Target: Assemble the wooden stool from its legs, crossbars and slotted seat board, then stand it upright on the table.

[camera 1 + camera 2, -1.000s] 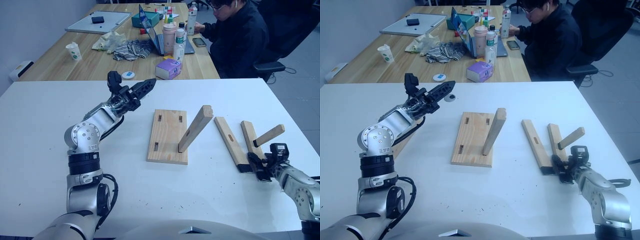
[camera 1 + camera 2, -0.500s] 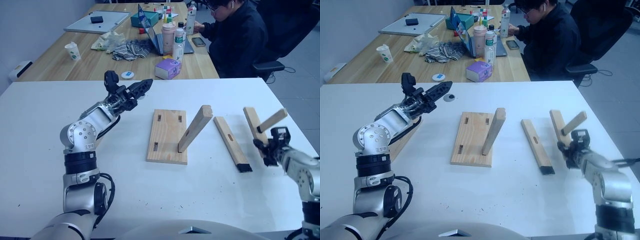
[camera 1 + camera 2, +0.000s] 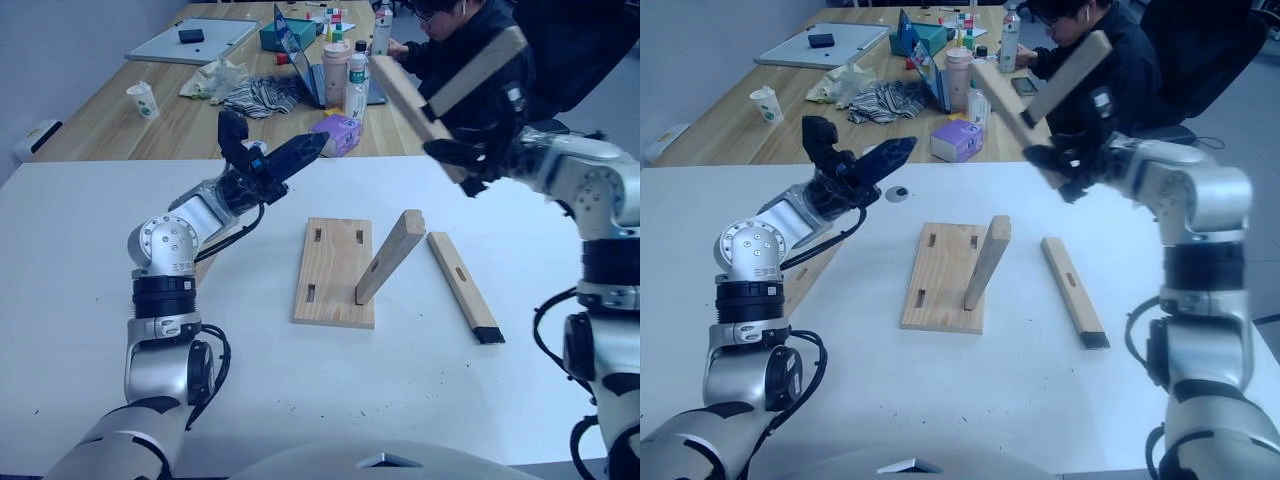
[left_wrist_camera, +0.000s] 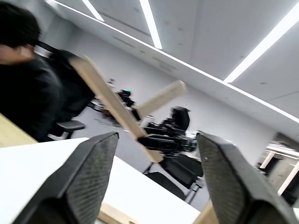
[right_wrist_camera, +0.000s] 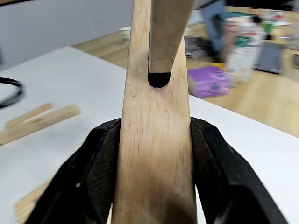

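Note:
The slotted seat board (image 3: pixel 335 270) lies flat mid-table, with one leg (image 3: pixel 392 255) leaning in its near right slot. Another leg (image 3: pixel 465 287) lies loose to its right. My right gripper (image 3: pixel 470 160) is high over the table's far right, shut on a third leg (image 5: pixel 156 121) with a crossbar (image 5: pixel 166 32) stuck in its slot; the fingers (image 5: pixel 100 168) clamp the leg's sides. The left gripper (image 3: pixel 300 150) hangs open and holds nothing, above the table left of the board's far end. Loose wooden bars (image 3: pixel 805 272) lie under the left arm.
Behind the white table (image 3: pixel 300 400) stands a wooden table (image 3: pixel 120 120) with a laptop, bottles, a purple box (image 3: pixel 337 134), a cup and cloth, where a person sits. A small round disc (image 3: pixel 898 194) lies near the white table's far edge.
My right arm has lifted the leg with its crossbar off the table's right side, high up and toward the far middle. The left gripper has risen a little and shifted right.

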{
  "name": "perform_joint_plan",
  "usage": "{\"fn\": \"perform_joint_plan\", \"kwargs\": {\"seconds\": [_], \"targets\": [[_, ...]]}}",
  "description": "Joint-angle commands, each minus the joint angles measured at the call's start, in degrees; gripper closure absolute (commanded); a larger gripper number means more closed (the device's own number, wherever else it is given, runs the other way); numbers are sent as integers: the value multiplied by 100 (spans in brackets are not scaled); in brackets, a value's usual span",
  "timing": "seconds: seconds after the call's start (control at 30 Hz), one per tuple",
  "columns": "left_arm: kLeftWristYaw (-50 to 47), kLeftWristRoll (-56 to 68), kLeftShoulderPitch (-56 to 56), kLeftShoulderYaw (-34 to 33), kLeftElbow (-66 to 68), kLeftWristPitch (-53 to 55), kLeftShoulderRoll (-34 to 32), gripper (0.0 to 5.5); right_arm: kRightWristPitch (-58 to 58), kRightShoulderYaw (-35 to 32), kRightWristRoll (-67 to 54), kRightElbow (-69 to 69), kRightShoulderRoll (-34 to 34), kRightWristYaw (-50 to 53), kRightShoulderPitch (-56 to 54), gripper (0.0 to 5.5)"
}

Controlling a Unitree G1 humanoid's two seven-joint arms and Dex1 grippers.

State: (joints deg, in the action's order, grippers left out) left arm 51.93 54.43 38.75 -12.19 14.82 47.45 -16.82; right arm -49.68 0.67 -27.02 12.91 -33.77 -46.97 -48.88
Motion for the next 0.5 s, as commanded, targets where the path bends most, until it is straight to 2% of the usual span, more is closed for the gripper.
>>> {"fn": "perform_joint_plan", "kwargs": {"seconds": [0.03,0.2,0.4,0.5], "targets": [[605,-393,152,248,1024,-234,100,182,104,225,4,182,356,-269,-337,342],[1135,-843,381,290,2393,-634,321,107,-71,386,-62,104,551,-538,-474,342],[1566,-1132,736,224,3137,-1226,755,11,-222,496,-70,153,656,-795,-532,342],[1703,-1154,1045,94,3332,-1416,896,10,-259,575,-26,148,719,-864,-475,342]]}}
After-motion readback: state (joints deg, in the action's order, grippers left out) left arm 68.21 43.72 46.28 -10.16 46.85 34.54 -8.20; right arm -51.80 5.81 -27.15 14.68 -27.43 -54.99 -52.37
